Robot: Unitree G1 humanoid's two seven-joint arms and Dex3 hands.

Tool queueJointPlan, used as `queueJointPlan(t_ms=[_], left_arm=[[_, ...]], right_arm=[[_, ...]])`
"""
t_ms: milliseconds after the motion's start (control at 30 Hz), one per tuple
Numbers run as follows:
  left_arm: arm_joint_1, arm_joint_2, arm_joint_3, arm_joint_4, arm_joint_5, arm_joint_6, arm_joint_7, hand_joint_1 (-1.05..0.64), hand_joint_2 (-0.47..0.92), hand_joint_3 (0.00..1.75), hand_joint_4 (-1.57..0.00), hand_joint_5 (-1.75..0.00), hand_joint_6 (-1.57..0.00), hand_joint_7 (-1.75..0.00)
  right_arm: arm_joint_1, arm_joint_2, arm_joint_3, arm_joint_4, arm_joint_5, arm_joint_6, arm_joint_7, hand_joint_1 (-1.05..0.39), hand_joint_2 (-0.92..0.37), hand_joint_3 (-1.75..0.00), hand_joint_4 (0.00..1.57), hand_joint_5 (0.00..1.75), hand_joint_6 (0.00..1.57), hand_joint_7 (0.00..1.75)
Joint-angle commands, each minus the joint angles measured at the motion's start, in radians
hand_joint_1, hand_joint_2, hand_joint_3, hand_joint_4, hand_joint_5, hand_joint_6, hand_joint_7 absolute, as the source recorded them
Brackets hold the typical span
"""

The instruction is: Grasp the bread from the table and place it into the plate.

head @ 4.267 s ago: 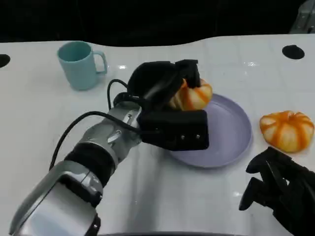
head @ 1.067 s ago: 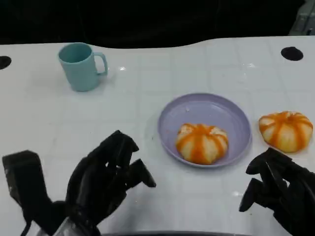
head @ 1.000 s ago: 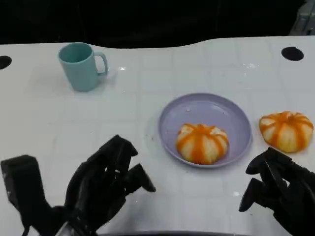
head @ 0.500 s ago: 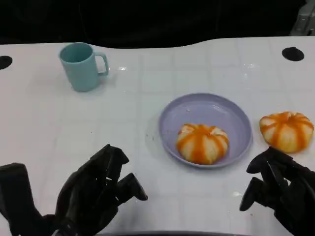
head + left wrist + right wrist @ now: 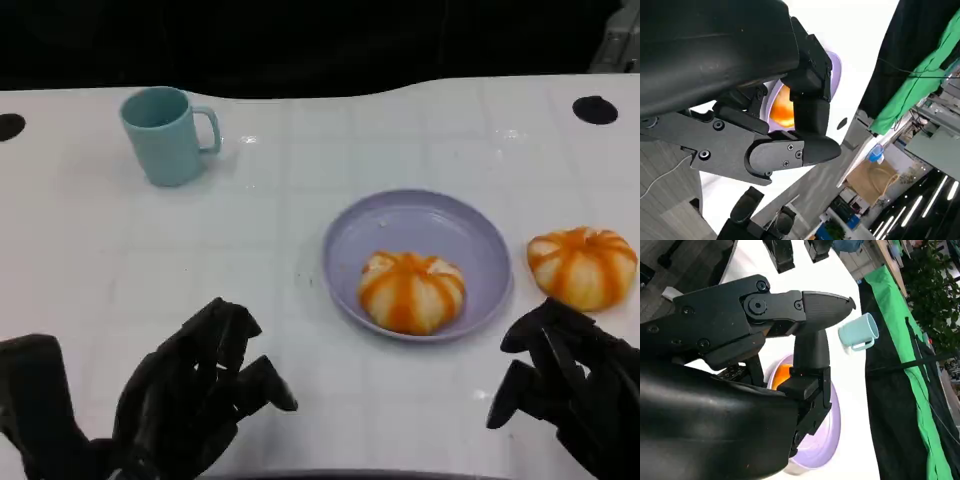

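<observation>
Bread (image 5: 411,290) now lies in the one plate (image 5: 470,232); left hand (image 5: 190,390) is withdrawn, nearly closed, empty. Right hand (image 5: 565,385) empty, fingers apart. Second bread (image 5: 582,265), one mug (image 5: 165,133) on worktop (image 5: 300,170).

two breads (image 5: 411,290) (image 5: 583,266) — one plate (image 5: 480,240), one mug (image 5: 165,133), two hands (image 5: 195,385) (image 5: 565,385)

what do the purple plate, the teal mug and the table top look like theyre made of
The round lilac plate looks like matte plastic or melamine: flat even colour, soft sheen, thin rim. The teal handled mug also looks matte, plastic or glazed ceramic; the look leaves that open. The white table top is glossy, showing bright glints and faint grid lines, perhaps laminate or tile.
</observation>
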Motion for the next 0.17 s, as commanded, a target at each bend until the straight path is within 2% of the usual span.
queueJointPlan(t_ms=[33,167], left_arm=[[0.000,0.014,0.003,0.014,0.005,-0.018,-0.007,-0.57,0.92,0.50,-0.80,-1.75,-0.54,-1.75],[-0.006,0.014,0.004,0.027,0.002,-0.027,-0.017,-0.57,0.92,0.47,-0.81,-1.75,-0.55,-1.75]], right_arm=[[-0.001,-0.011,0.000,0.000,-0.003,-0.012,0.003,-0.46,-0.92,-0.37,0.64,1.75,0.50,1.61],[-0.001,-0.011,0.003,0.007,-0.004,-0.019,0.009,-0.45,-0.92,-0.37,0.64,1.75,0.49,1.61]])
